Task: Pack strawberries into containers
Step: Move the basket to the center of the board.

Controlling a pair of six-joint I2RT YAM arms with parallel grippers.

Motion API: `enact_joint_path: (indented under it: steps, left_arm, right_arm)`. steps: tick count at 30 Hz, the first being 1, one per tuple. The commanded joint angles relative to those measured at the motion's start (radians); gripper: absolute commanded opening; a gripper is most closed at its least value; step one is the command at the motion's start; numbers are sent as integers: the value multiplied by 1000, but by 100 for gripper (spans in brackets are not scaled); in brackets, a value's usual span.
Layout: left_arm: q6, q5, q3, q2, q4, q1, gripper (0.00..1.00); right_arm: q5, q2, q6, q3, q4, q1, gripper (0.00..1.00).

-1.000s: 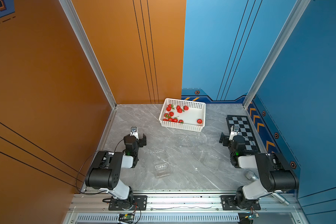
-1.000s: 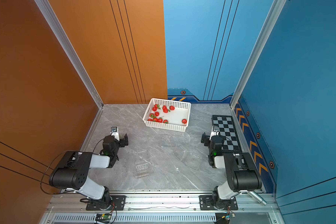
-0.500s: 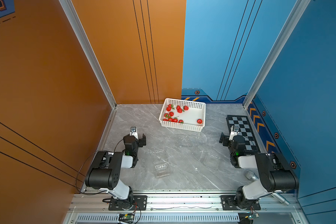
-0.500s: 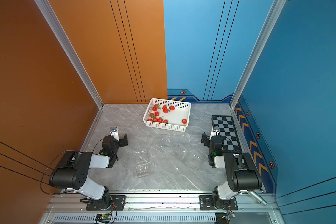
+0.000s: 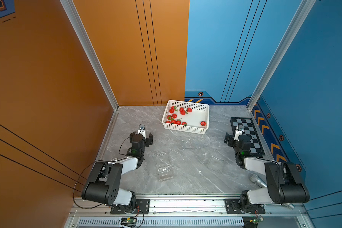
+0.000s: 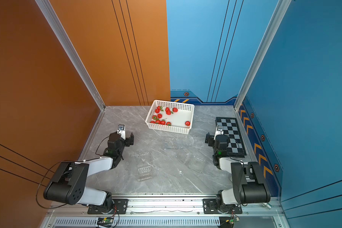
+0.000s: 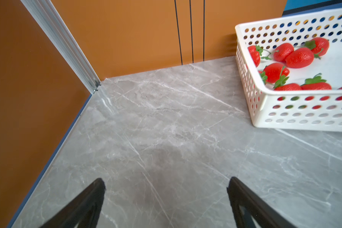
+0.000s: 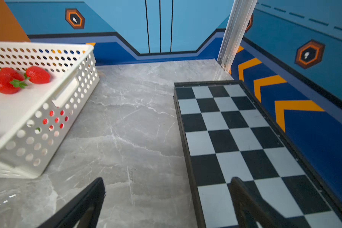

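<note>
Clear plastic, nearly lost against the grey marbled surface (image 5: 188, 183): the three containers (image 5: 164, 170) sit at lower centre in both top views, well apart, with no berry in them; their lids are too faint to judge. Flanking them, the left fingers (image 7: 94, 195) and right fingers (image 8: 93, 197) are spread wide and hold nothing. Beyond, mid-frame, the strawberries (image 5: 174, 116), glossy red with green caps, lie in the white basket (image 5: 185, 129), mostly bunched at its left end, with one alone at the right. Packing looks not yet begun; next, I'd say, comes a reach to both ends of the basket and a two-handed grip on it.
</note>
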Motion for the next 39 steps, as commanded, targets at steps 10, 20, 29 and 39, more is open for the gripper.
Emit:
enact_joint_path:
  steps: [10, 20, 29, 39]
  left_arm:
    - [-222, -66, 382, -123, -825, -58, 99]
    - [-358, 154, 542, -79, -1155, -90, 99]
    - [-421, 246, 669, -19, -1227, -117, 99]
    - [-446, 310, 876, 187, -1252, -103, 96]
  right_arm:
    - [-116, -145, 84, 267, -596, 61, 100]
    - [-182, -157, 179, 487, -932, 177, 100]
    - [-225, -96, 309, 601, -1043, 235, 96]
    - [-206, 100, 367, 758, -1083, 235, 92]
